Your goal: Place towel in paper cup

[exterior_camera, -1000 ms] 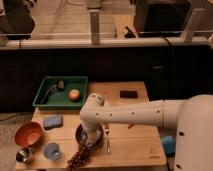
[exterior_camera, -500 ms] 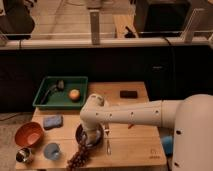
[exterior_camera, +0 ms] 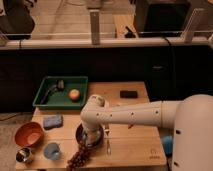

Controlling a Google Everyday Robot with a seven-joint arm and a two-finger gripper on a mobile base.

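As the white robot arm (exterior_camera: 135, 116) reaches across the light wooden table (exterior_camera: 135, 147), its gripper (exterior_camera: 90, 135) points straight down into a dark round bowl (exterior_camera: 98, 142) near the table's front edge. The gripper is partly open, but whether it has hold of anything cannot be told, since the wrist hides it from above.

The bumpy reddish-brown object (exterior_camera: 79, 157) lies just in front of the gripper and slightly to its left as seen, spilling from the bowl's near rim toward the table edge; contact between the two cannot be made out. The light blue paper cup (exterior_camera: 51, 150) stands upright to the left of the gripper, near the reddish-brown object but apart from it.

Farther left of the gripper sit a shallow orange bowl (exterior_camera: 28, 134) and a small metal cup (exterior_camera: 22, 155). A blue sponge (exterior_camera: 52, 121) lies left of the gripper and a little behind it. Behind the gripper, a green plastic tray (exterior_camera: 60, 105) holds an orange fruit (exterior_camera: 74, 94). A small black block (exterior_camera: 128, 93) rests behind and to the right.
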